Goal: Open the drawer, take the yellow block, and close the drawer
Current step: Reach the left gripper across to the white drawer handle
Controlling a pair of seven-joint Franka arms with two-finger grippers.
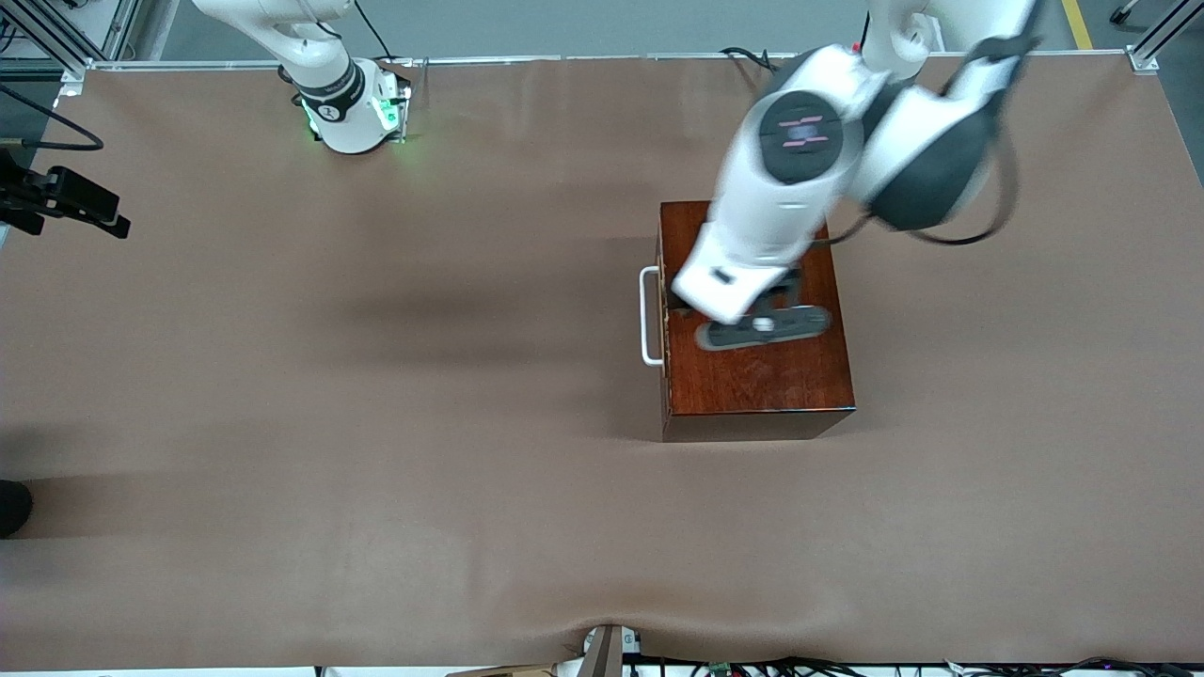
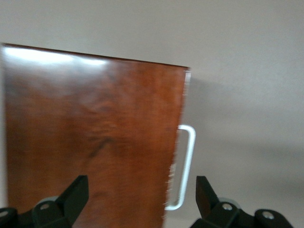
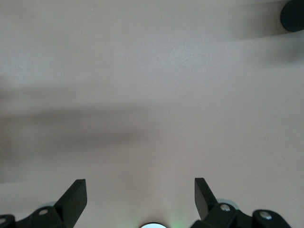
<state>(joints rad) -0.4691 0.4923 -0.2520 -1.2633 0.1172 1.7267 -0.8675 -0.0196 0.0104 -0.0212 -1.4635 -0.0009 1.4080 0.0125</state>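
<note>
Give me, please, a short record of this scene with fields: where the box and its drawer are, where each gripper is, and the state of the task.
wooden box: on the table, toward the left arm's end
drawer: closed; its white handle faces the right arm's end
yellow block: not visible
left gripper: open, over the box top near the handle edge, holding nothing
right gripper: open, over bare table; this arm waits
task state: drawer not yet opened
</note>
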